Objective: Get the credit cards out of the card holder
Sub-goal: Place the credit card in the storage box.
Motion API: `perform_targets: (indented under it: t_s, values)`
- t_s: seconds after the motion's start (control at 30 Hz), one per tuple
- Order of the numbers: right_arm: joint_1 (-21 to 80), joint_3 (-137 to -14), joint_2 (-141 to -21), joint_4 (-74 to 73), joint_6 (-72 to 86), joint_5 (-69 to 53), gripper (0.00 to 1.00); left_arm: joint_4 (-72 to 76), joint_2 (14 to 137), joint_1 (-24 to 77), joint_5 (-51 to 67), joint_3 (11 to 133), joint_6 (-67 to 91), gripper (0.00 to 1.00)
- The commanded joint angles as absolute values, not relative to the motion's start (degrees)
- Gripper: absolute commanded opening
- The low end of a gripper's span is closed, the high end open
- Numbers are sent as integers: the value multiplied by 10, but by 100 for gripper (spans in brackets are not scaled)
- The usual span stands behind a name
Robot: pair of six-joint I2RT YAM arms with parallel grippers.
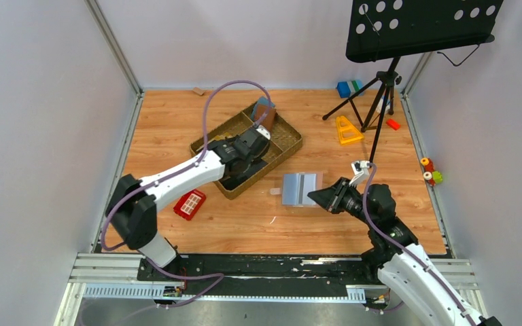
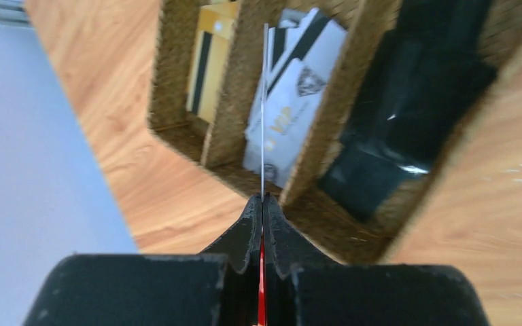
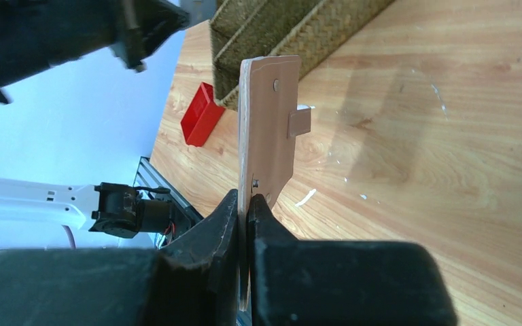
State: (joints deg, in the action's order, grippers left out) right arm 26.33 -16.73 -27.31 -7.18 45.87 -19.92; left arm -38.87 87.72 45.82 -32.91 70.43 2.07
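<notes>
Here, a card [image 2: 264, 102] and the card holder [image 1: 302, 189] are both held.
The left gripper [image 2: 263, 200] pinches the thin card edge-on over the woven tray [image 1: 287, 146], above compartments holding other cards [image 2: 296, 102]. The right gripper [image 3: 247, 200] clamps the opened card holder by its edge, blue-grey side up, just right of the tray.

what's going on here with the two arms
The right claw is shut on one edge of the opened card holder. The left claw pinches a card edge-on over the woven tray, where other cards lie in the compartments.
</notes>
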Motion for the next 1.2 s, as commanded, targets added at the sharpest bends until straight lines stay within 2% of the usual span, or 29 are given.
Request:
perform_targets:
  t_s: [0.0,0.27,0.47,0.67,0.73,0.8,0.9,1.03,1.17]
  values:
    - [261,-220,-279,-77,420,-210,0,-450,940,456,-444,758,-112,0]
    - [260,-234,-294,-70,425,-239,0,-373,994,447,-499,746,-205,0]
    - [260,-240,-306,-75,414,-243,0,-359,1038,427,-460,750,-228,0]
    - [259,-229,-328,-45,423,-247,0,-370,1095,420,-474,763,-226,0]
    - [259,-224,-334,-36,426,-252,0,-374,1110,415,-483,774,-208,7]
    - [259,-222,-338,-36,427,-255,0,-399,1117,409,-458,799,-184,21]
    - [259,-216,-339,-34,428,-250,0,-414,1099,409,-434,809,-158,33]
    - [258,-212,-344,-27,433,-243,0,-428,1058,411,-412,804,-126,43]
    - [258,-212,-353,-25,436,-244,0,-469,1025,424,-424,800,-70,47]
